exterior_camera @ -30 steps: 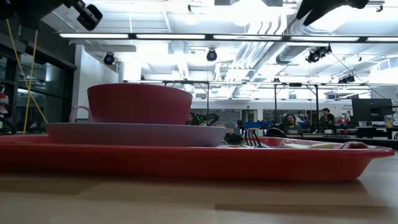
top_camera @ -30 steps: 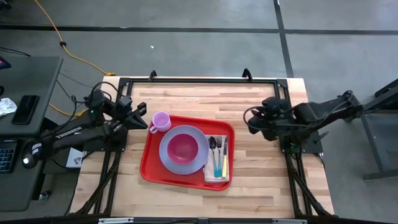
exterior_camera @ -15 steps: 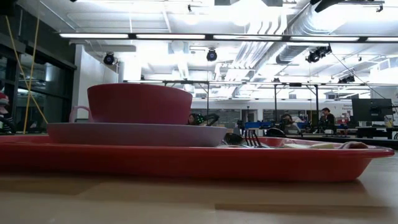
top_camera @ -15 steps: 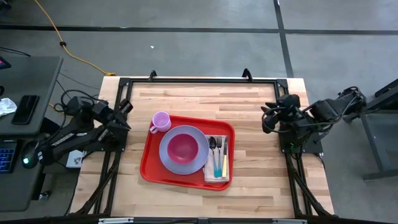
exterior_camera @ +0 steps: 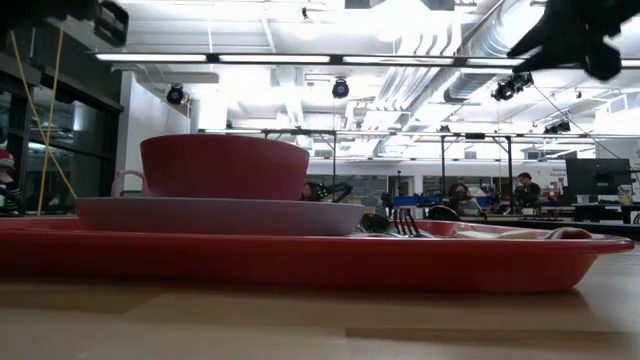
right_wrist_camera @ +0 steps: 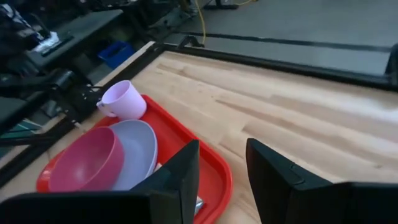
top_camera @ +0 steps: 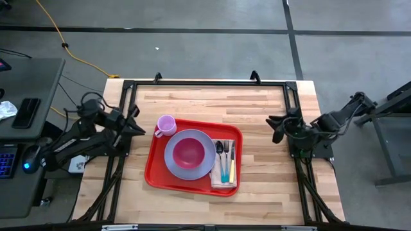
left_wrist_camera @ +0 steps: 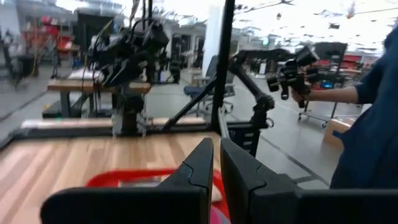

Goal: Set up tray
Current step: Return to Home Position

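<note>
Both arms have drawn back toward the table's side edges, the left gripper pinched together and empty, the right gripper parted and empty, while the tray sits mid-table carrying the plate, bowl, cup and utensils, so seemingly only homing remains.

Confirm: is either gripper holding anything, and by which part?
Nothing held. Left gripper, shut and empty, sits left of the tray; right gripper, open and empty, right of it.

A tray lies at the middle of the table. At the tray's centre is a plate with a bowl on it. A cup stands at the tray's back left corner. On the tray's right side, a napkin carries a spoon, fork and knife, left to right. The left gripper is beyond the tray's left edge, the right gripper beyond its right.
</note>
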